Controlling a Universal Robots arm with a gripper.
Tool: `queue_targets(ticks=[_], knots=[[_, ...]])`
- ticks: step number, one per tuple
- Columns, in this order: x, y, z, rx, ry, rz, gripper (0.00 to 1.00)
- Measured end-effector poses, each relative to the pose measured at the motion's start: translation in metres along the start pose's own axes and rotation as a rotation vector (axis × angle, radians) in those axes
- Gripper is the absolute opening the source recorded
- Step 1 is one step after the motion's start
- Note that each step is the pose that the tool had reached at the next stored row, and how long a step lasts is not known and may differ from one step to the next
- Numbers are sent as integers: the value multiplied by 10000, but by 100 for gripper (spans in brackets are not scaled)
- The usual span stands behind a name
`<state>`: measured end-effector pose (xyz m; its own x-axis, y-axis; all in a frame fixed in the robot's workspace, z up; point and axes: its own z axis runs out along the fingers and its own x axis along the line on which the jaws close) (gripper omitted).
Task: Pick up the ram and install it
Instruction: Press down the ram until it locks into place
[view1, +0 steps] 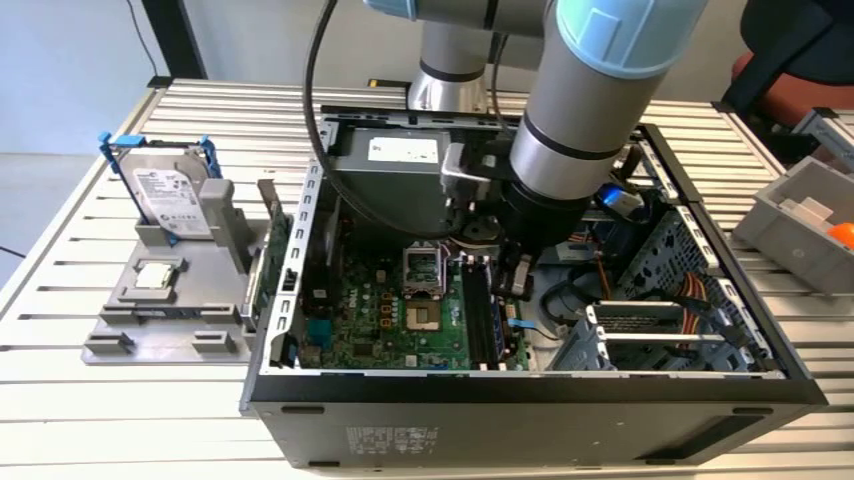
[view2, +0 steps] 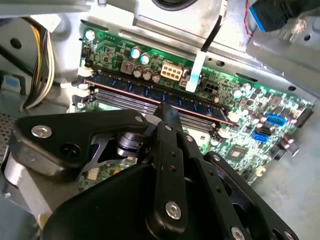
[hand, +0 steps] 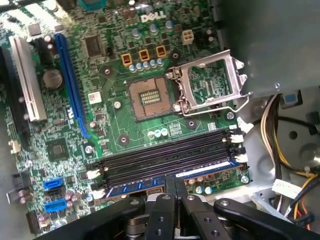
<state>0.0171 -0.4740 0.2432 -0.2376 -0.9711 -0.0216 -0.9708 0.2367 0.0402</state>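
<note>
Inside an open desktop computer case (view1: 534, 395) on a slatted metal desk (view1: 80, 400), the arm's gripper (hand: 170, 186) is lowered over the green motherboard (hand: 125, 115). Its fingers (view2: 170, 120) are drawn together, their tips pressed on the top edge of the ram (view2: 150, 94), which sits in the outermost of the black memory slots (hand: 165, 157), beside the empty processor socket (hand: 149, 97). In the exterior view, a hard drive (view1: 171, 200) stands upright on a grey holder (view1: 167, 320) at the exterior view's left, outside the case.
</note>
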Motion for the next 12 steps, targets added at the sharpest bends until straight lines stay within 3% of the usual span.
queue_targets(ticks=[12], knots=[[-3, -10, 0, -39, 70, -1788, 0]])
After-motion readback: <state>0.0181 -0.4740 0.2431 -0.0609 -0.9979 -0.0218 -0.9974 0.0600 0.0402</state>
